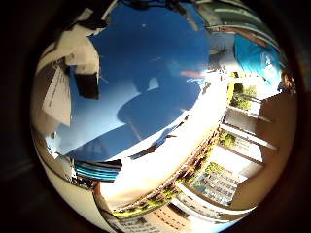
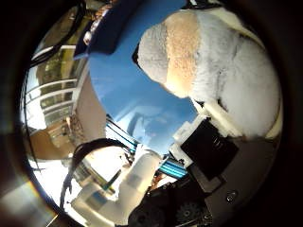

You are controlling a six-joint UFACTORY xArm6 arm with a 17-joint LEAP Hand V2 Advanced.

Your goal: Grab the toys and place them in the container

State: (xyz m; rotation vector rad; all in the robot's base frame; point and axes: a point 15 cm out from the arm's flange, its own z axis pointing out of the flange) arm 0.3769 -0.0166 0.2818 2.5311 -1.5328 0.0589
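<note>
While the blue surface [image 1: 146, 68] spreads below, we see a grey and tan plush toy [image 2: 213, 61] close against the palm; the hand's [image 2: 203, 142] fingers, at five o'clock of it, seem clamped on it.

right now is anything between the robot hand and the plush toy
Nothing visible. The grey and tan plush toy fills much of the thumb side palm view, close against the palm, with the robot hand and its white and black fingers right beside it over the blue surface. No container shows between hand and toy.
</note>
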